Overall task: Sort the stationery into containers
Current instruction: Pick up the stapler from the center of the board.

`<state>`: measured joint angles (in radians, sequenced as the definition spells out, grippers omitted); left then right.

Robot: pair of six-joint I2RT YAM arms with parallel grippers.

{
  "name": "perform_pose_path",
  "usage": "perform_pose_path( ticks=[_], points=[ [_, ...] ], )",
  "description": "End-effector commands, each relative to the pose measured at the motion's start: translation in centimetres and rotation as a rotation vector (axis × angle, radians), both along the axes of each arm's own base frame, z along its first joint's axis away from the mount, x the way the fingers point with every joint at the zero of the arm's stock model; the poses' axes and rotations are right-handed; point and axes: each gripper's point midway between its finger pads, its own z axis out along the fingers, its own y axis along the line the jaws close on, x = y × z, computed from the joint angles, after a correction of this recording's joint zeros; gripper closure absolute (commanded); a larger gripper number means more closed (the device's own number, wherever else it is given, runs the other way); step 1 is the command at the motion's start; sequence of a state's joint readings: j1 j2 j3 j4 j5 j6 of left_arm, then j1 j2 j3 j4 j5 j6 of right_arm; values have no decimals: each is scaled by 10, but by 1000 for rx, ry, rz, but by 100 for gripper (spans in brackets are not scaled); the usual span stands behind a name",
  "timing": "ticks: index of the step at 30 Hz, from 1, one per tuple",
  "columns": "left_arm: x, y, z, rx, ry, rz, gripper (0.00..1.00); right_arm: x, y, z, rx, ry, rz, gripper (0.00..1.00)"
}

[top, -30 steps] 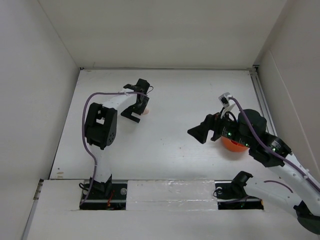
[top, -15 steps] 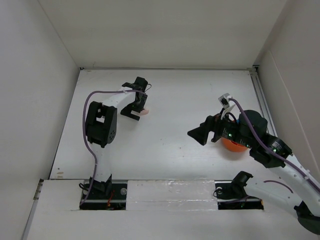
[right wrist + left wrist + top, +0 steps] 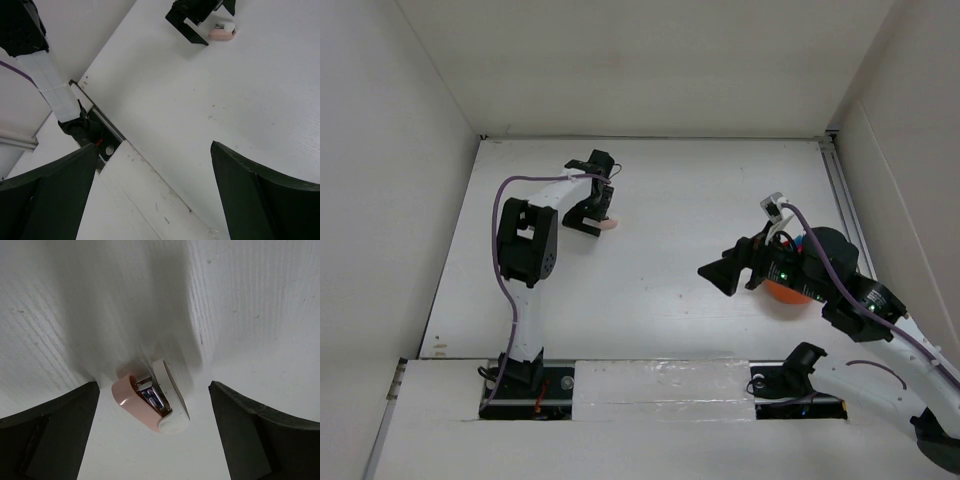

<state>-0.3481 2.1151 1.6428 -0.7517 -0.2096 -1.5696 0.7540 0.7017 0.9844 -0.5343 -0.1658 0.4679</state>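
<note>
Left fingers [image 3: 50,435] wide around pink-white mini stapler, right fingers [image 3: 260,200] wide, empty, open table [image 3: 670,200] around

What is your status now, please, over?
Left gripper open above pink-white item. Right gripper open, empty; orange tub beneath its arm. Nothing in the way.

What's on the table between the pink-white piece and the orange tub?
Nothing lies there: the top external view shows bare table from the pink-white piece to the orange tub. The right pincer hangs over the tub end.
</note>
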Motion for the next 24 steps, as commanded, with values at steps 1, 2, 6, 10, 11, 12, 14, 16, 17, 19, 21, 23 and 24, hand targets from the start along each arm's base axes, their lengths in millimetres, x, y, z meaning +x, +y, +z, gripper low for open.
perform_pose_path(
  ticks=[1,2,6,10,11,12,14,16,17,19,21,23,24],
  points=[
    [-3,7,-13,32,53,45,10,-2,0,20,54,-61,8,0],
    [-5,8,-17,38,64,37,12,-2,0,20,54,-62,7,0],
    [-8,7,-20,33,76,35,23,-5,-6,22,55,-67,-5,0],
    [-11,8,-24,40,95,35,52,-11,-11,29,73,-98,-3,0],
    [-13,11,-25,52,102,36,57,-11,-11,29,73,-98,-3,0],
    [-13,11,-25,52,102,36,62,-11,-12,33,79,-105,-3,0],
    [-18,12,-31,59,120,36,66,-13,-14,36,87,-113,-3,0],
    [-22,11,-38,54,132,7,88,-15,-15,38,94,-120,-3,0],
    [-17,8,-40,38,112,-8,100,-15,-15,38,94,-120,-3,0],
    [-16,1,-45,12,102,-57,100,-14,-15,33,87,-113,-3,0],
    [-2,-8,-40,-16,6,-171,100,-15,-11,26,81,-101,15,0],
    [5,-21,-20,-14,-92,-284,100,-18,-7,22,85,-98,44,0],
    [20,-33,-5,-14,-188,-353,100,-19,-5,20,91,-85,54,0]
  ],
)
